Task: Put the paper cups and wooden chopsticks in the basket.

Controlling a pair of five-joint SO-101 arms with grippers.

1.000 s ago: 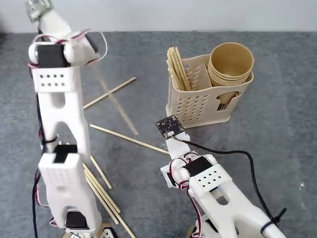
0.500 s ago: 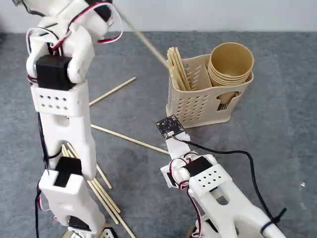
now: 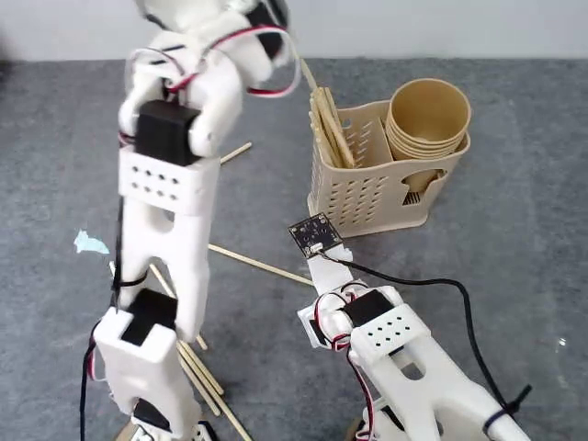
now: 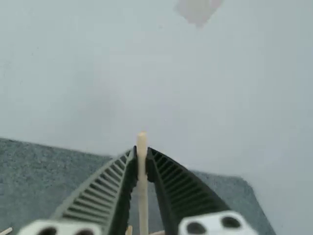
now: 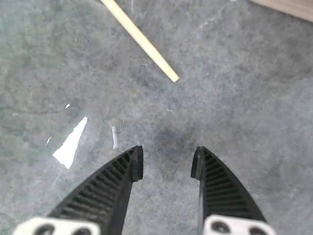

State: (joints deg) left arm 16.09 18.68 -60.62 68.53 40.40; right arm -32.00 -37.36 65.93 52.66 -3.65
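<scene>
My left claw (image 4: pixel 141 152) pinches a pale wooden chopstick (image 4: pixel 142 139) near the beige perforated plastic basket (image 3: pixel 367 197). I think its free tip could snag the rim or the standing chopsticks (image 3: pixel 326 124) and twist loose. My right claw (image 5: pixel 167 161) gapes empty over the grey mat (image 5: pixel 244 98). I count one basket, one nested stack of tan paper cups (image 3: pixel 430 110) inside it, and at least five loose chopsticks (image 3: pixel 262 265) on the mat.
</scene>
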